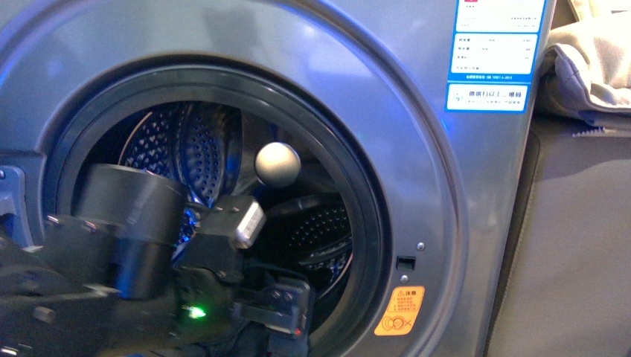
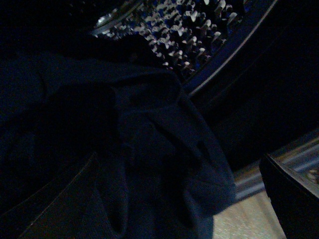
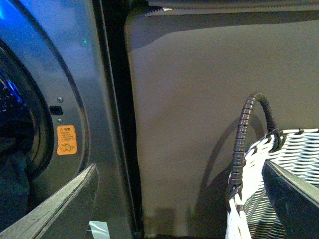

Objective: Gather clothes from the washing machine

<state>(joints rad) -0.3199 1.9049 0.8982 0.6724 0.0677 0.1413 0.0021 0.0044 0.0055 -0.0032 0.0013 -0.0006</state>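
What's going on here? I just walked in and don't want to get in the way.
The left end effector has reached into the washing machine mouth. It is open, close over the dark clothes by the drum, and nothing looks gripped yet. The right end effector is outside the machine, open and empty, near the woven basket.

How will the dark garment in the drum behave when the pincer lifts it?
The clothes lie in soft crumpled folds, so they will probably hang limp. They look thin, so likely light. A trailing end may drag along the perforated drum.
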